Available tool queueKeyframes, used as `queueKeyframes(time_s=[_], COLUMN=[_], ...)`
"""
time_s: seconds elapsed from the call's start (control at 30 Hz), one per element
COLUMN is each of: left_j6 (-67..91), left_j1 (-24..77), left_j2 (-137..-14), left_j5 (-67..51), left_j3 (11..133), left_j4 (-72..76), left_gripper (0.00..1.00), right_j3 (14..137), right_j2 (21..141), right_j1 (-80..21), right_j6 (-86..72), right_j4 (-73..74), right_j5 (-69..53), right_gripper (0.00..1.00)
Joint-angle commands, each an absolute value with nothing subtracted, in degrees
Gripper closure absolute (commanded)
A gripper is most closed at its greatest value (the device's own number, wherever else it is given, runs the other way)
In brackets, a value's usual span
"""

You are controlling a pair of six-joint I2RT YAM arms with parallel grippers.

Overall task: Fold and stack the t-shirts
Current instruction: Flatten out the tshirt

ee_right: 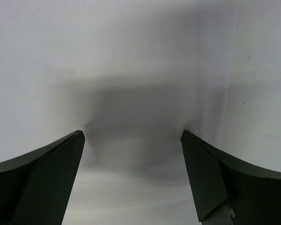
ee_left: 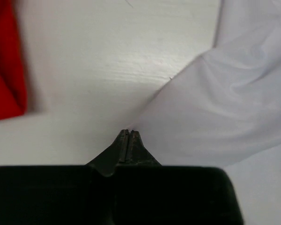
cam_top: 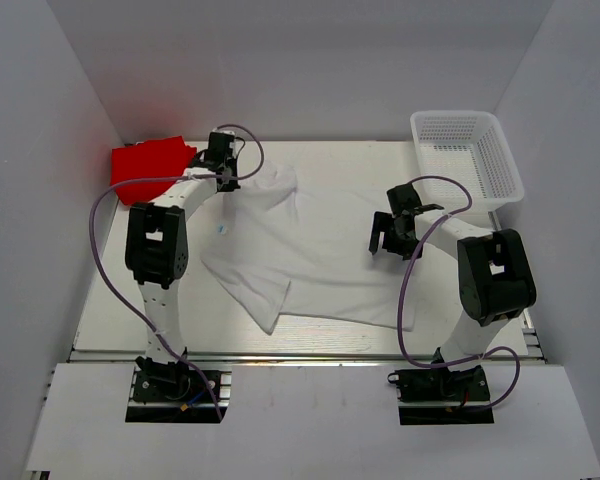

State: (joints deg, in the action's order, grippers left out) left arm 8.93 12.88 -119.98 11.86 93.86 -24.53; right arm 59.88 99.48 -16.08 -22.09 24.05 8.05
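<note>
- Left claw (ee_left: 129,135) is clamped shut, and it looks like it's pinching the far-left corner of the white shirt (cam_top: 320,260).
- Shirt lies spread out mid-scene, running from that claw toward 4 o'clock; long axis is roughly 10-to-4.
- Right claw (ee_right: 132,136) hangs wide open over the shirt's right half, holding nothing.
- Red shirt (cam_top: 150,170) sits folded at the left claw's 9 o'clock.
</note>
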Motion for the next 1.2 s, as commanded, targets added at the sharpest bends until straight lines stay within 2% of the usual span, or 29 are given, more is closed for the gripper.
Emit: queueKeyframes(time_s=[0.0,0.23,0.27,0.3,0.33,0.37,0.47,0.57,0.7,0.87,0.97,1.17], left_j6=[8.00,5.98,5.98,5.37,4.06,4.04,3.16,3.86,3.87,6.23,6.24,4.39], left_j1=[9.85,5.72,5.71,5.19,5.19,5.19,5.19,5.19,6.67,7.21,8.35,11.69], left_j2=[-121.46,-125.06,-125.76,-127.42,-128.22,-128.93,-129.73,-126.49,-118.40,-113.47,-116.35,-126.37], left_j5=[15.90,14.77,12.59,11.70,9.25,8.45,7.03,6.50,4.83,-5.70,-10.01,-14.77], left_j3=[98.25,101.76,102.73,103.70,105.63,106.60,109.33,108.55,100.31,95.10,95.88,104.92], left_j4=[-24.70,-23.99,-24.60,-24.61,-25.13,-25.83,-26.54,-28.04,-25.49,-20.66,-20.65,-23.37], left_gripper=[1.00,1.00,0.94,0.80,0.62,0.17,0.00,0.00,0.00,0.00,0.00,0.00], right_j3=[60.47,61.96,62.14,62.40,62.75,63.10,65.12,68.63,70.49,70.31,71.36,77.50], right_j2=[101.34,103.44,103.19,103.18,103.44,103.36,102.83,101.26,99.23,97.29,98.87,105.02], right_j1=[-15.29,-14.50,-14.59,-14.50,-14.41,-14.59,-14.68,-14.85,-15.38,-14.94,-15.03,-14.85], right_j6=[-22.24,-22.15,-22.06,-21.71,-21.62,-21.36,-20.57,-20.48,-19.08,-18.64,-18.28,-18.02], right_j4=[26.01,26.19,26.10,26.10,25.84,25.23,24.87,24.96,24.52,24.43,25.05,24.52], right_j5=[10.46,10.11,9.67,9.49,8.88,8.88,8.70,9.75,10.28,10.99,11.25,12.04], right_gripper=[0.10,0.10,0.10,0.10,0.10,0.10,0.10,0.10,0.10,0.10,0.10,0.10])
